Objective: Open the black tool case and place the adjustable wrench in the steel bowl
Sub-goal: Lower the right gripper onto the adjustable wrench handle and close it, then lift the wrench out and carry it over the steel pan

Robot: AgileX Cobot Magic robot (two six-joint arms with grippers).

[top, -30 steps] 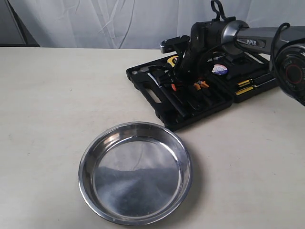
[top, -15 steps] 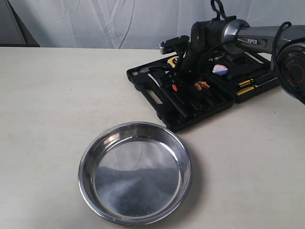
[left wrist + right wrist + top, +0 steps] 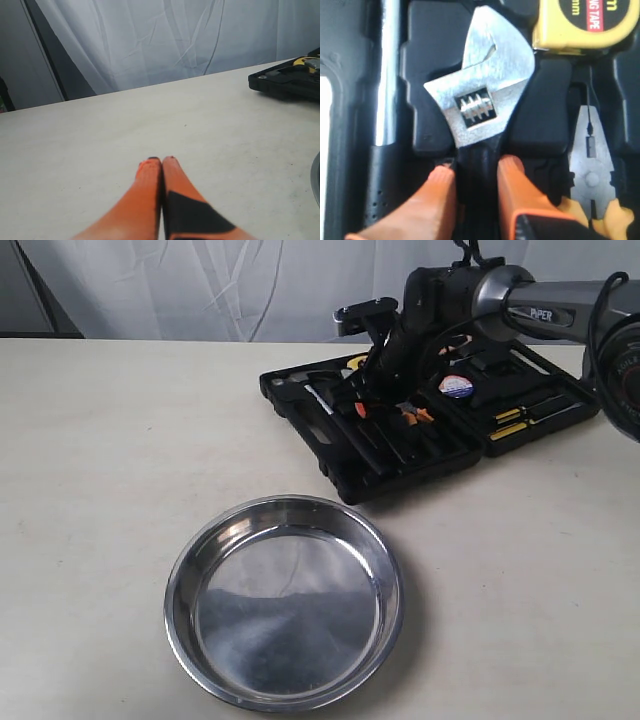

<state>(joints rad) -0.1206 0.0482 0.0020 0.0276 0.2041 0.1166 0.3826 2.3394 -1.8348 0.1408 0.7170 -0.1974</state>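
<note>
On the counter [image 3: 120, 460], the black tool case [image 3: 430, 462] lies open flat, so the first part of the task looks done. The steel bowl [image 3: 283, 610] sits at about 7 o'clock from the case, apart from it, and holds nothing; the transfer is not yet made.

The right hand [image 3: 476, 170] is down inside the case, its orange fingers [image 3: 440, 190] pressed against both sides of the black handle of the adjustable wrench [image 3: 480, 100], just behind the silver head. I judge the grasp made. Whether the wrench has left its moulded recess I cannot tell. What remains is lifting it clear, carrying it toward 7 o'clock and releasing it in the bowl.

The left hand [image 3: 162, 162] hovers over bare counter with its fingers pressed together, holding nothing.

Counted: one case, one bowl and one wrench. In the case there is also one yellow tape measure [image 3: 585, 22], one pair of orange-handled pliers [image 3: 592, 170] beside the wrench, one chrome bar [image 3: 385, 75] on its other side, and two yellow-and-black tool handles [image 3: 515, 422] in the far half.
</note>
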